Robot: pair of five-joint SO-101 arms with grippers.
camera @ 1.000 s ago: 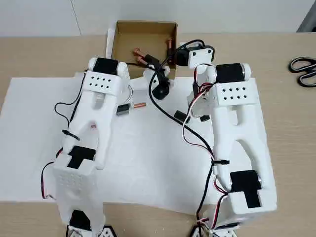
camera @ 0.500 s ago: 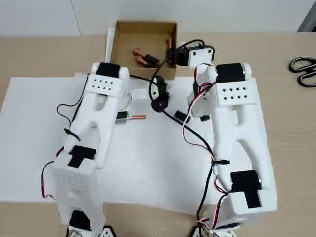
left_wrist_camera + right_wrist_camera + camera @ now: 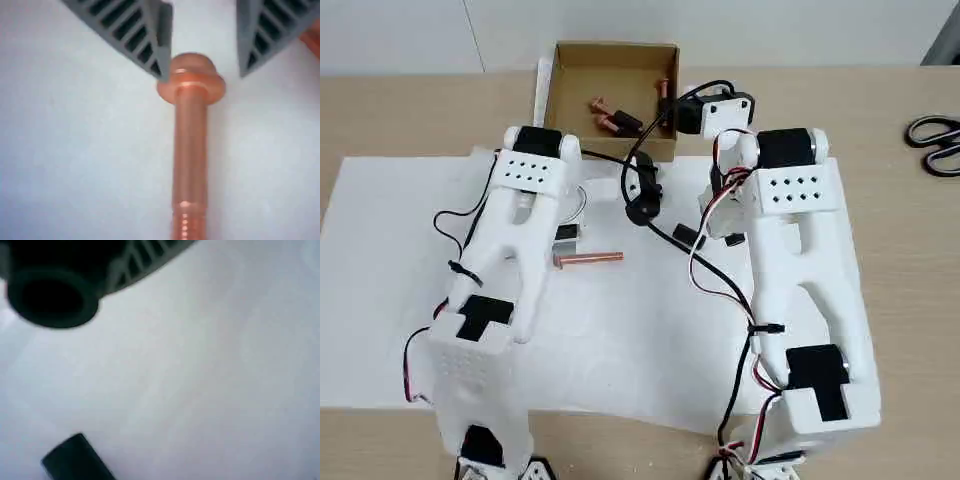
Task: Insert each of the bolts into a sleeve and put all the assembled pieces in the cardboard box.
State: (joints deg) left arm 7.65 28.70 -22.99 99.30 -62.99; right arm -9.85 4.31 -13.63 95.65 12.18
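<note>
A copper bolt [image 3: 588,258] lies flat on the white sheet [image 3: 620,340], just in front of my left gripper [image 3: 565,236]. In the left wrist view the bolt's head [image 3: 191,80] sits between the grey fingertips. One finger [image 3: 135,30] touches it and the other stands apart, so the left gripper [image 3: 202,70] is open. My right gripper [image 3: 70,270] is shut on a black sleeve [image 3: 50,297] whose open end faces the camera. A second black sleeve [image 3: 75,457] lies loose on the sheet below it. The cardboard box [image 3: 560,95] at the back holds several assembled pieces [image 3: 610,118].
One loose black sleeve lies beside the right arm. A black cable [image 3: 642,195] loops between the arms. Scissors [image 3: 935,140] rest at the far right of the table. The sheet in front of the arms has a copper bolt on it.
The left arm drew back from the box. Its gripper then opened and let go of the bolt, which now lies on the sheet slightly nearer the front. The right arm stayed put.
</note>
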